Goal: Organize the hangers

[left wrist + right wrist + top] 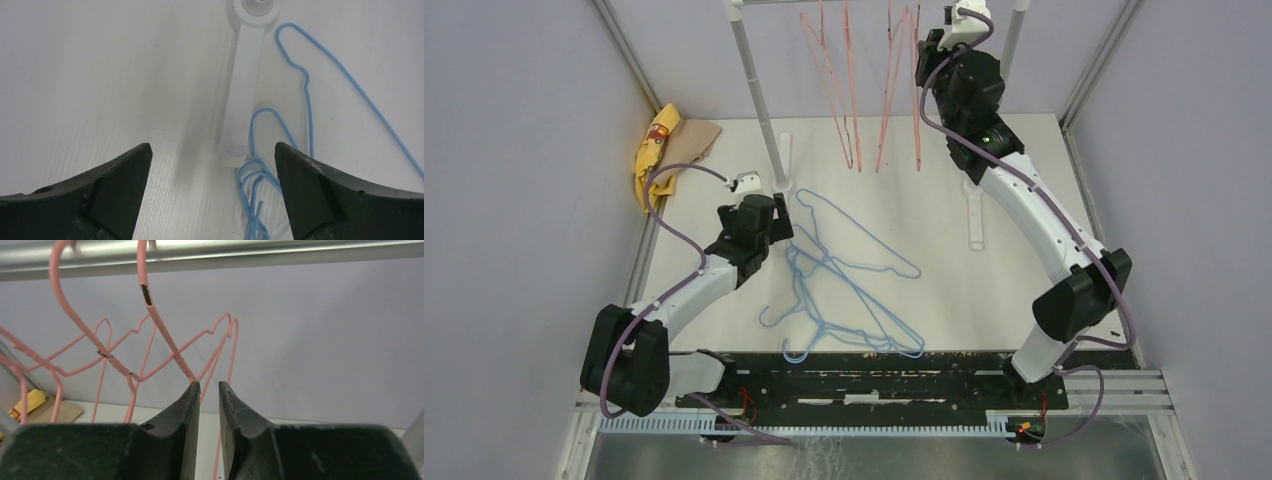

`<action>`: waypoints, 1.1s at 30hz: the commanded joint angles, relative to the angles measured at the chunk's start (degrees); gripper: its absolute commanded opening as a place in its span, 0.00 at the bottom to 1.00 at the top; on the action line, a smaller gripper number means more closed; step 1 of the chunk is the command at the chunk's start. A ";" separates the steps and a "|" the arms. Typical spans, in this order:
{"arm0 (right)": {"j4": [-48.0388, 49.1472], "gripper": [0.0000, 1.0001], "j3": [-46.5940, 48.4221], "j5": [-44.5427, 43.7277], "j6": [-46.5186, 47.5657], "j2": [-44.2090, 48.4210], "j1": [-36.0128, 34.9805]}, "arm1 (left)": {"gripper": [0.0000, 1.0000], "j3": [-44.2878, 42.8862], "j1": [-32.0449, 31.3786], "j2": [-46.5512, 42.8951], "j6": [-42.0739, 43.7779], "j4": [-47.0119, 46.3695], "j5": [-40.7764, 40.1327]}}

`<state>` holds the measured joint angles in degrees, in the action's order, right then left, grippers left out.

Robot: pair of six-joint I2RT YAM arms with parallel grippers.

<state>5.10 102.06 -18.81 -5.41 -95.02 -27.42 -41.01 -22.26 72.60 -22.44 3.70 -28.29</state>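
Pink hangers (864,90) hang by their hooks on the rack's rail (250,255), bunched at the back, so that colour looks sorted. The blue hangers (809,268) lie flat in a tangled pile mid-counter, hooks pointing away from the rack, none hung yet. The right gripper (209,385) is up at the rail, its jaws narrow with a slit between them and nothing visibly clamped. The tips sit just below the twisted neck of the nearest pink hanger (160,325); its hook is over the rail, so I judge the rail carries it, not the jaws. The left gripper (212,150) sits low over the counter with its jaws wide. A blue hanger's shoulder end and the end of the rack's white foot (245,90) lie between them, which looks like staging to take a hanger, not contact. Overlapping wires could drag neighbours along. The counter (944,300) is matte white and lightly scuffed. The walls (524,150) are plain grey-lilac with metal frame posts. A yellow cloth (656,145) and a brown sheet (699,135) sit in the far-left corner, well apart from the pile.
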 commanded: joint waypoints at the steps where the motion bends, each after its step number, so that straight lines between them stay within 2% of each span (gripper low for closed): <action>1: 1.67 0.28 8.99 -4.31 4.57 -5.37 -0.08 | 0.99 0.73 -0.06 -1.53 -0.11 -3.08 -0.80; 5: 0.43 0.30 15.77 -3.72 6.37 -11.41 -0.02 | 0.99 1.19 -0.06 -1.67 -0.24 -3.52 -0.25; 10: -1.28 0.29 22.03 2.99 4.56 -16.65 -0.79 | 0.99 1.37 -0.06 -1.71 0.00 -3.79 -0.03; 16: -2.84 0.31 27.44 9.97 5.12 -21.20 -5.96 | 0.99 1.79 -0.05 -2.10 0.10 -4.27 0.06; 24: -5.15 0.37 40.20 5.83 9.59 -30.60 -14.50 | 0.99 2.71 -0.06 -3.08 -0.02 -4.84 0.42; 30: -4.81 0.40 49.23 2.53 9.70 -37.93 -17.58 | 0.99 3.57 -0.02 -3.51 0.15 -5.64 0.93; 33: -3.37 0.40 49.93 3.55 9.14 -39.35 -18.56 | 0.99 3.50 -0.06 -3.02 0.05 -5.89 1.84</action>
<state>-0.89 148.09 -14.24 3.73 -132.94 -45.56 -37.74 -22.26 70.35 -22.44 1.23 -27.59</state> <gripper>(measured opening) 0.394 0.992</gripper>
